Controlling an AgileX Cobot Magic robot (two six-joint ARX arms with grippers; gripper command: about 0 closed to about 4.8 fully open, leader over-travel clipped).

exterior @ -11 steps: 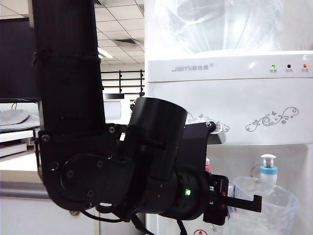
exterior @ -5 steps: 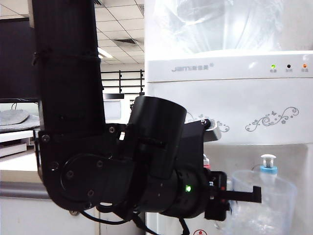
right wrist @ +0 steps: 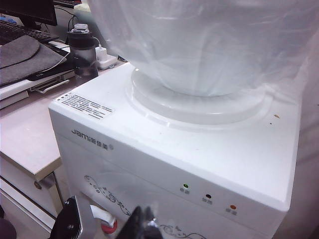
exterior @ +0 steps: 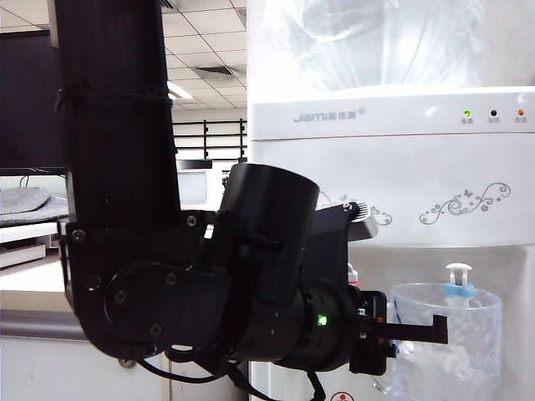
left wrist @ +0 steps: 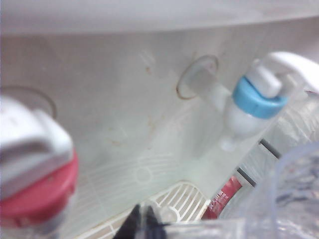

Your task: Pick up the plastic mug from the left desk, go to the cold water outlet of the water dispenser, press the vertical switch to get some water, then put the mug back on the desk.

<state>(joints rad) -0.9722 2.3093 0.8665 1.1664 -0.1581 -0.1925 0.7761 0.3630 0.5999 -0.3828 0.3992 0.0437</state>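
Raised since a second ago, the clear dimpled plastic mug now has its rim up at the blue collar of the small white cold water outlet, covering the tap's lower part, where earlier the rim sat below the collar. Nearest in the exterior view, the bulky black left arm fills the left and middle and hides the lower left of the tall white water dispenser with grey lettering. Its left gripper reaches level to the right, jaws pressed tight on the plastic mug's handle. Behind the mug, the short white vertical switch stands above the collar.

From the left wrist view, the mug's wall is a blur close by, the blue-collared outlet beyond it, and the white tap with a red-pink collar off to one side.

The right gripper hangs high above the dispenser's front, fingers closed with nothing between them. Farther off sits the pale beige left desk, with a smoky-grey bottle with a dark cap at its far edge.
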